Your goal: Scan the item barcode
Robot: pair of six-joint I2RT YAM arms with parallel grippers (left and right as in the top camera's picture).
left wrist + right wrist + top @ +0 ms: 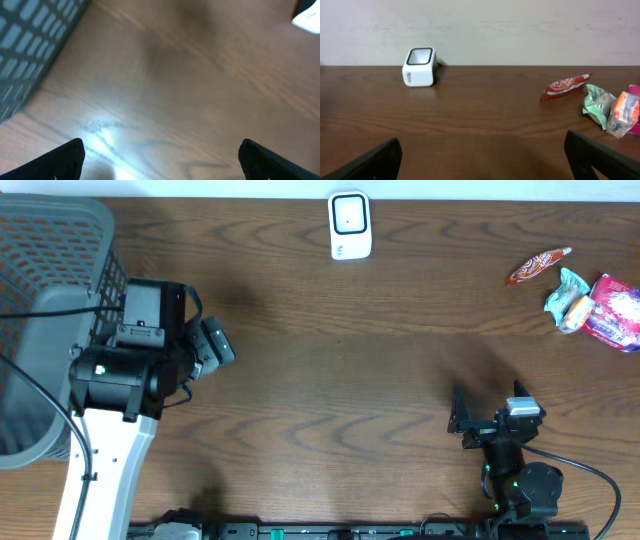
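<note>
Dark wood-grain table (330, 380) lies bare under both arms. The right jaws stand wide open with nothing between them, their black fingertips (370, 162) sitting in the lower corners of the wrist view. The left jaws are just as wide and empty, hanging over bare wood beside the grey lattice basket (45, 290).

Ahead and to the right of the right jaws lie the packets. The nearest is a soft, crinkled green packet (596, 102), which seems to touch an orange-and-white packet with a pink pack behind it, though the frame edge cuts that pack off. Just beyond them is a slim, glossy red sachet (566, 85), its long axis slanting from near-left to far-right. All four sit on the right arm's (510, 450) side, well apart from the left arm (125, 370), so I judge the pick falls to the right.

Farthest off, by the back edge, stands the scanner (419, 66), a white rounded block with a dark-rimmed window on top. It lies ahead and left of the right jaws, well apart from the packets.
</note>
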